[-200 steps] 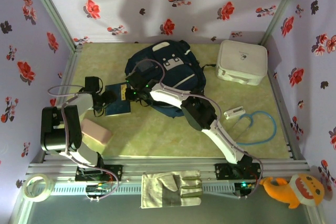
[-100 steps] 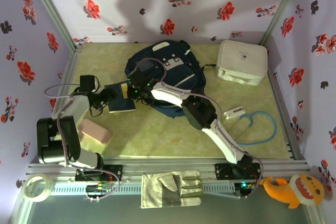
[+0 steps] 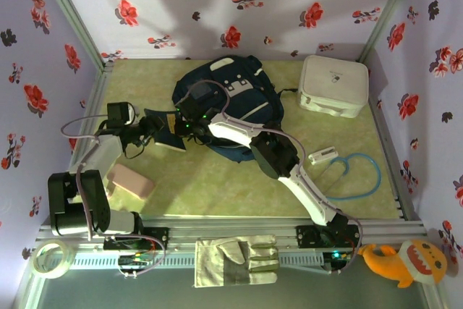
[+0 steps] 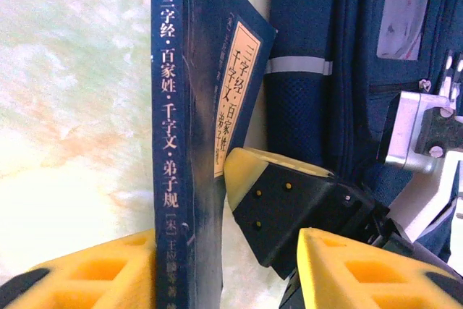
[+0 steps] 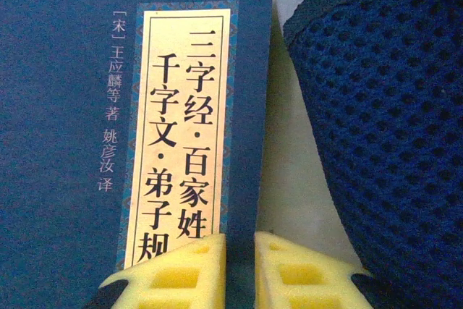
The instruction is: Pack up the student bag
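Note:
The student bag (image 3: 239, 103), navy with white stripes, lies at the back middle of the table; its fabric also shows in the left wrist view (image 4: 340, 70) and as blue mesh (image 5: 391, 106). A dark blue book (image 3: 172, 142) with a gold title strip is tipped up on edge just left of the bag. My right gripper (image 3: 179, 127) (image 5: 240, 244) is shut on the book's cover edge (image 5: 72, 142). My left gripper (image 3: 150, 128) (image 4: 228, 251) straddles the book's spine (image 4: 170, 142): the left pad touches it and a gap is left at the right pad, so it is open.
A white zip case (image 3: 333, 85) sits back right. A pink block (image 3: 132, 181) lies front left; a small white device (image 3: 323, 155) and a blue cable loop (image 3: 358, 175) lie right. On the front rail are a glove (image 3: 239, 260), a tape roll (image 3: 52, 258) and an orange plush (image 3: 405, 262).
The left arm has moved mainly up. The book has gone from lying flat to standing on edge. The left jaws have narrowed around its spine.

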`<state>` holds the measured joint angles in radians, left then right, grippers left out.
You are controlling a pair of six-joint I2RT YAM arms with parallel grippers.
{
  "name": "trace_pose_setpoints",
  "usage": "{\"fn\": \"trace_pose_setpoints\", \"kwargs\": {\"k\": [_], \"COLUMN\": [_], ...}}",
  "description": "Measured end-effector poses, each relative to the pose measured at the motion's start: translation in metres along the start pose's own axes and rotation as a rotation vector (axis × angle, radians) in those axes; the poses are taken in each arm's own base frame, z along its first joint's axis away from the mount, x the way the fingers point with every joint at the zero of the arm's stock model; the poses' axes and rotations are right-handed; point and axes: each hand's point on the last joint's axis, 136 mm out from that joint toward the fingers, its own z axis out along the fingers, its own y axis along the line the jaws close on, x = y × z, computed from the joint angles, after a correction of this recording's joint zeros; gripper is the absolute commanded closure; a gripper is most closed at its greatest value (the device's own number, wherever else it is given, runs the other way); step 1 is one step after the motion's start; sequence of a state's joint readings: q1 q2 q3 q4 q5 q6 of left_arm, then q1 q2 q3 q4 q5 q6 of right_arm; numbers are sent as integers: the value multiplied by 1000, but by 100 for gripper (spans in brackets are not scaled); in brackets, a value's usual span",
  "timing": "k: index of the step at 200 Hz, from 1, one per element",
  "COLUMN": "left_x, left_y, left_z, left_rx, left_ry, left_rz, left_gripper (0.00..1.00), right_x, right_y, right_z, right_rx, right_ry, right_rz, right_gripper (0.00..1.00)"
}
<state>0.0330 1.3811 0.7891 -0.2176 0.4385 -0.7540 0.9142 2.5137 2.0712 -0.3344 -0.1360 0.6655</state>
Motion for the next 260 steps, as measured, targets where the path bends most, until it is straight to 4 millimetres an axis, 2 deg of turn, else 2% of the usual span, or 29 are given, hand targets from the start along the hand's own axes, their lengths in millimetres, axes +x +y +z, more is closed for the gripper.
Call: {"fn": "trace_pose_setpoints", "kwargs": {"k": [42,84,111,123,143,163,194,211,229,260], "left_x": [1,0,0,0,-4,-12,-27,-29,-30,-30], "left_y": [5,11,18,19,15,2,-33,-58,-86,-134], "left_z": [6,6,5,2,-6,-19,-41,-48,-50,-49], "left_rx": [-7,-40,-76,-93,-105,-92,-30,22,91,240], "left_ry": [7,-3,-7,-8,-28,-67,-145,-170,-188,-225], "left_rz": [-22,-17,6,19,45,78,135,171,192,186], "left_gripper": [65,87,100,100,100,100,100,100,100,100], "right_x": [0,0,0,1,1,-8,-33,-42,-45,-39], "right_y": [0,0,0,2,6,16,29,27,12,-35], "right_z": [1,1,-2,-9,-36,-79,-154,-183,-201,-214], "right_rx": [-2,-4,-1,-5,-2,-15,-53,-73,-88,-116], "right_ry": [-2,-5,1,6,2,-44,-192,-260,-308,-359], "right_rz": [0,-2,-4,-10,-15,-31,-40,-31,13,163], "right_gripper": [83,79,68,61,51,40,27,23,18,12]}}
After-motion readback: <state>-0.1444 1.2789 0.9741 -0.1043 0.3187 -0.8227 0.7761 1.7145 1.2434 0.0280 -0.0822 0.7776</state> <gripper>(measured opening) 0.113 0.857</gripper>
